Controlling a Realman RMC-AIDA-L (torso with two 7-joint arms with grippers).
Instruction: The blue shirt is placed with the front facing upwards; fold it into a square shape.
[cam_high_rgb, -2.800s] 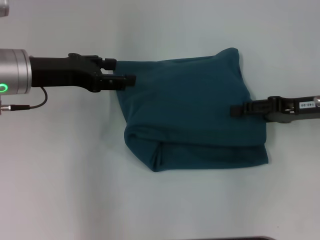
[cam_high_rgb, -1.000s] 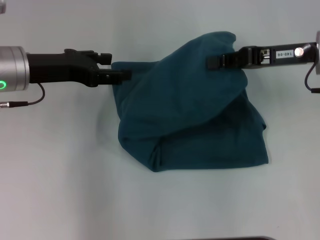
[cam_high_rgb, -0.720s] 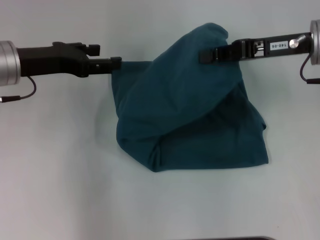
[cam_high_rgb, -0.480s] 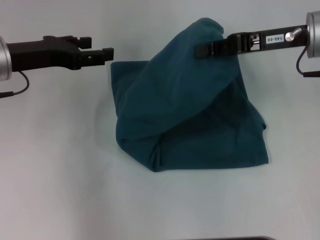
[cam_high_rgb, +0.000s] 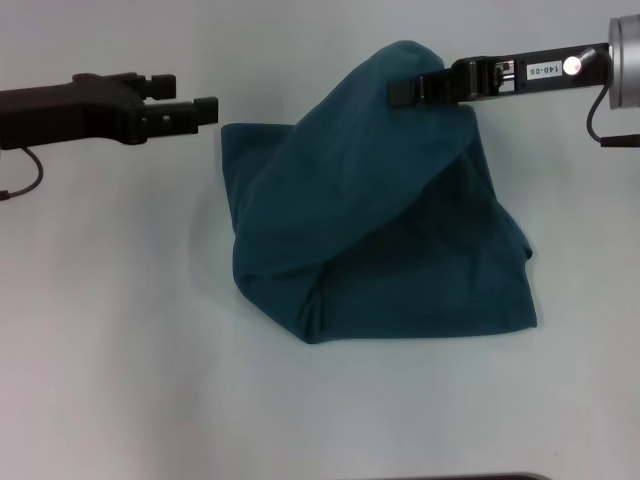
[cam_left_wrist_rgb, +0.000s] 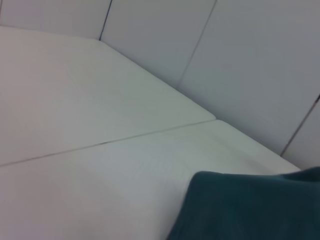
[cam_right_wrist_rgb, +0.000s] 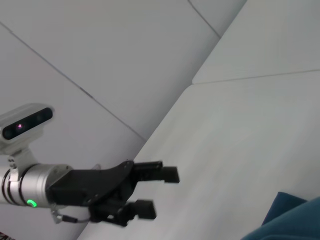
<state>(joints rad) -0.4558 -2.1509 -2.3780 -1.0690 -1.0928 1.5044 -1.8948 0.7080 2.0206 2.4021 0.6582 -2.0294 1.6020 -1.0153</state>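
Observation:
The blue shirt (cam_high_rgb: 370, 250) lies bunched on the white table (cam_high_rgb: 120, 330), folded over, with no letters or collar showing. My right gripper (cam_high_rgb: 403, 91) is shut on a fold of the shirt near its far right and holds it up in a peak. My left gripper (cam_high_rgb: 197, 92) is open and empty, hanging just left of the shirt's far left corner without touching it. The left gripper also shows in the right wrist view (cam_right_wrist_rgb: 159, 192), with its jaws apart. The shirt's edge shows in the left wrist view (cam_left_wrist_rgb: 250, 210) and in the right wrist view (cam_right_wrist_rgb: 295, 220).
The table has a seam (cam_left_wrist_rgb: 110, 142) and ends at grey wall panels (cam_left_wrist_rgb: 250, 60) behind it. A dark edge (cam_high_rgb: 460, 477) shows at the near side of the table.
My left gripper drew away to the left. My right gripper lifted its fold of the shirt higher and farther back.

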